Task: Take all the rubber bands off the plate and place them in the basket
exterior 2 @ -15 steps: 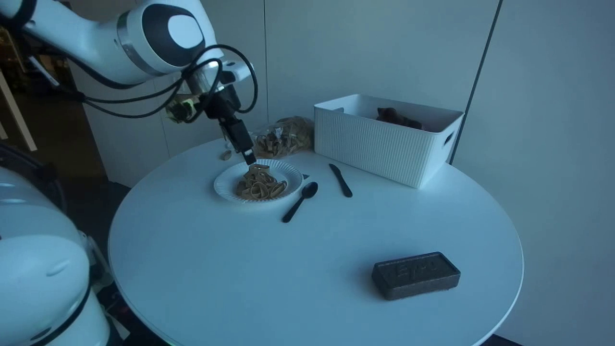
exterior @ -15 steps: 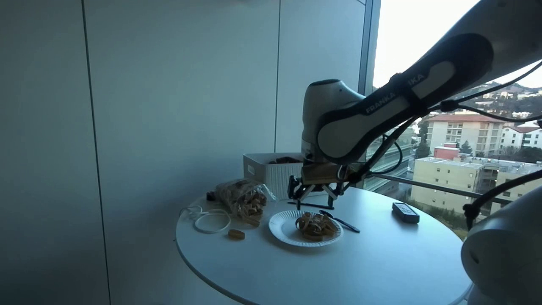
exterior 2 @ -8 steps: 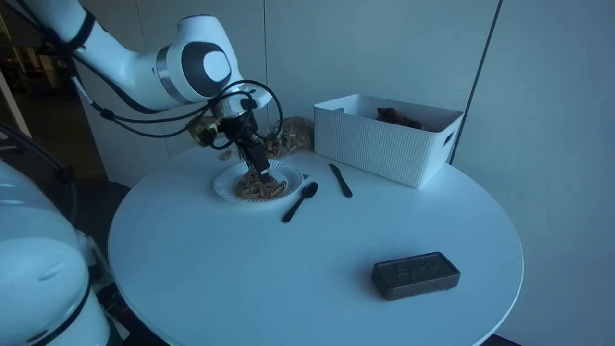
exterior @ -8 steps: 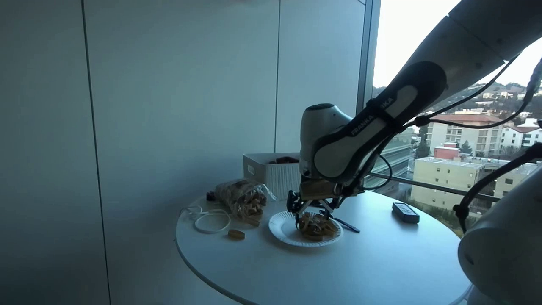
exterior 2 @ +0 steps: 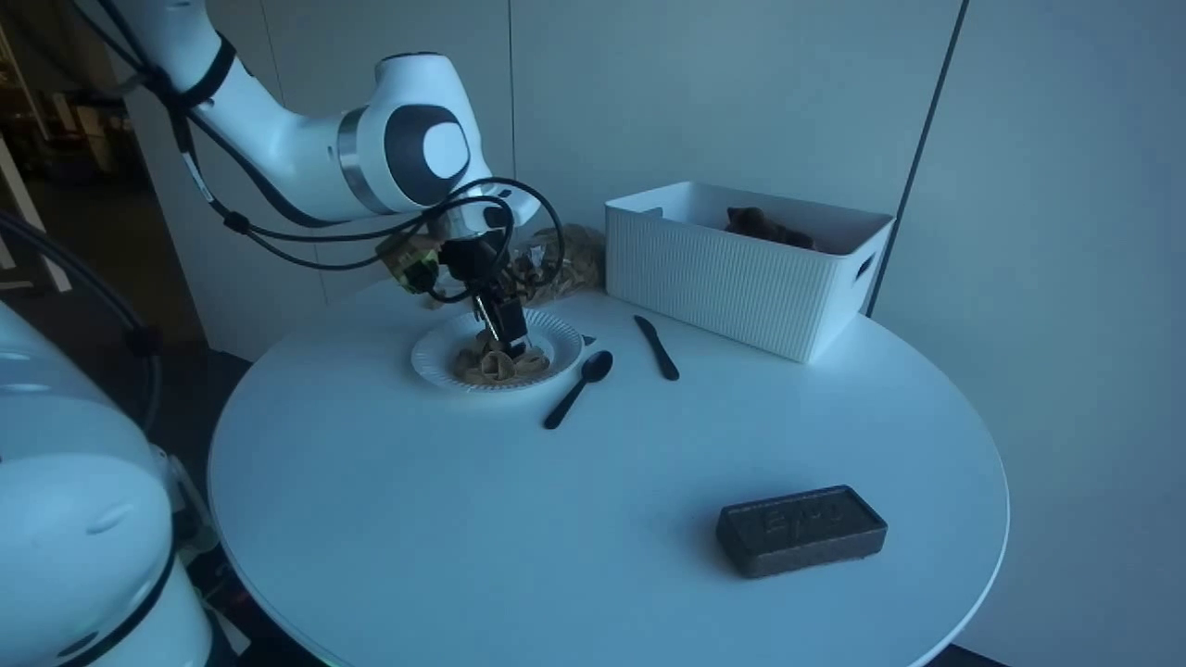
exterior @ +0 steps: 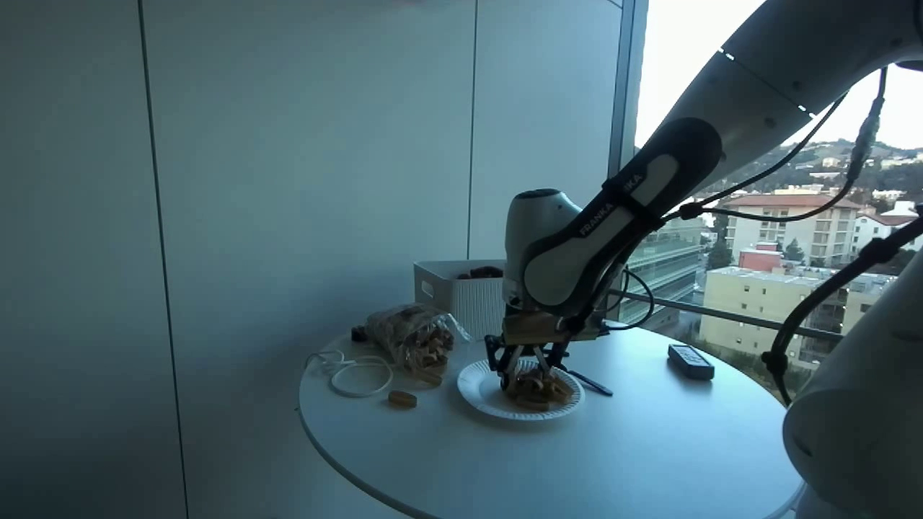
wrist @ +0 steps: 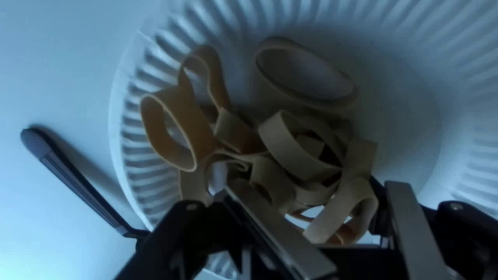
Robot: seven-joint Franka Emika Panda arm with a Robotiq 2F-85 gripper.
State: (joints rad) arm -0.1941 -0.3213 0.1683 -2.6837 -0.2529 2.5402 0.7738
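Several rubber bands [wrist: 282, 149] heaped on plate [exterior: 477, 389]. Over the last second the end effector [wrist: 316, 190] came down from above the plate into the heap; its gap looks slightly narrower too. Wrist view: fingers [wrist: 410, 225] well parted, bands between them, no firm hold visible. So reach looks done, grasp likely next. White ribbed basket [exterior 2: 723, 278], presumably the target, stands well apart, dark brown item [exterior 2: 764, 227] inside. Bands may slip out; expect repeat trips.
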